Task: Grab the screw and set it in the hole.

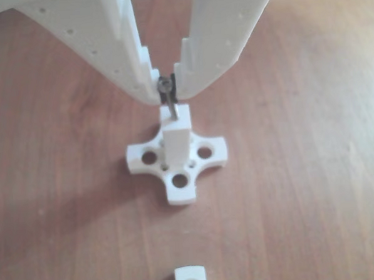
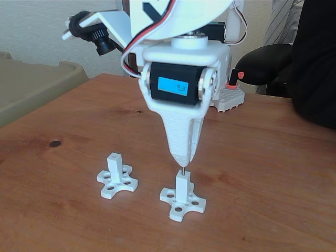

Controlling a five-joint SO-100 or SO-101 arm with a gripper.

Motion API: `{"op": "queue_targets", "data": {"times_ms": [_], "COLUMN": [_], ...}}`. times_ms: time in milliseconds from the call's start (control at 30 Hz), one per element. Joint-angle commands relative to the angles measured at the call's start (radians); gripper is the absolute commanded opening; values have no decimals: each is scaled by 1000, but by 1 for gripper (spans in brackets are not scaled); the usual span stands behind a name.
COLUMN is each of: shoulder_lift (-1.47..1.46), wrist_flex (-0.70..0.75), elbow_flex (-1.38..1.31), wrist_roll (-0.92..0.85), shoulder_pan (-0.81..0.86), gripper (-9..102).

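Your fingers (image 1: 139, 61) are pinching the screw (image 1: 168, 97) by its head, keeping its shank hanging straight below them into the hole (image 1: 174, 120).

My claw (image 1: 167, 88) was closed on the head of the screw (image 1: 170, 104), which hung down with its tip at the top face of the white post (image 1: 176, 140). The post stood on its cross-shaped base (image 1: 176, 169) on the wooden worktop (image 1: 302, 190). Another white piece (image 1: 192, 278) lay near the bottom edge.
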Motion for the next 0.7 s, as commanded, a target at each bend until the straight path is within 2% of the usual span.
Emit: {"op": "queue_targets", "data": {"times_ms": [0,667], "shoulder_lift": [20,11], "wrist_flex": [-6,-15], "elbow_flex": [-15,-14], "wrist_roll": [-5,11], "shoulder_pan": [-3,-25], "gripper": [-4,-4]}}
